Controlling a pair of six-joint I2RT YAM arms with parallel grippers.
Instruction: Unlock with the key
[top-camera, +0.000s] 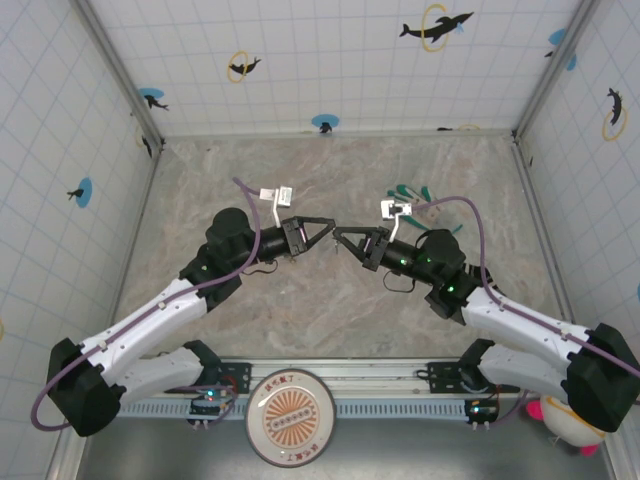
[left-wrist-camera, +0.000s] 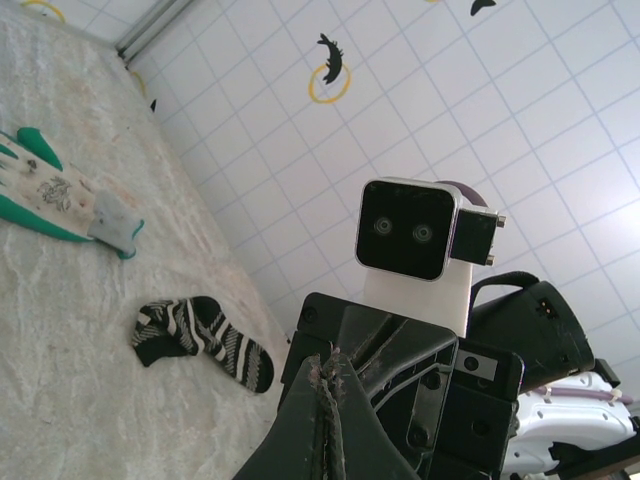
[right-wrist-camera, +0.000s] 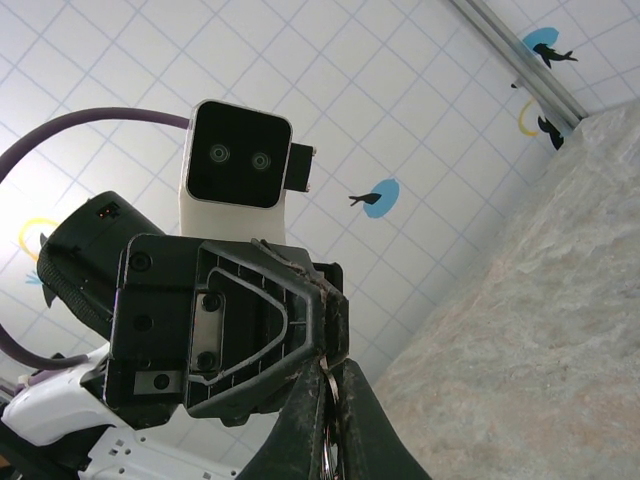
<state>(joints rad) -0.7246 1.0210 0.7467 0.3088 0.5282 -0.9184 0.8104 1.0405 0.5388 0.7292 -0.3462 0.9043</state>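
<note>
Above the middle of the marble table my two grippers meet tip to tip. My right gripper (top-camera: 340, 233) (right-wrist-camera: 331, 368) is shut on the key (right-wrist-camera: 327, 380), a thin silvery strip pinched between its dark fingers and pointing up at the other tip. My left gripper (top-camera: 327, 229) (left-wrist-camera: 327, 366) is shut, its frayed pads pressed together. In the right wrist view its tip (right-wrist-camera: 332, 300) sits right above the key. Whether the key touches anything there is hidden.
A green-and-white glove (left-wrist-camera: 58, 195) (top-camera: 411, 192) lies on the table (top-camera: 330, 160) behind the right arm. A black-and-white striped sock (left-wrist-camera: 200, 342) lies near the tiled wall. A round plate (top-camera: 290, 416) sits at the near edge between the arm bases.
</note>
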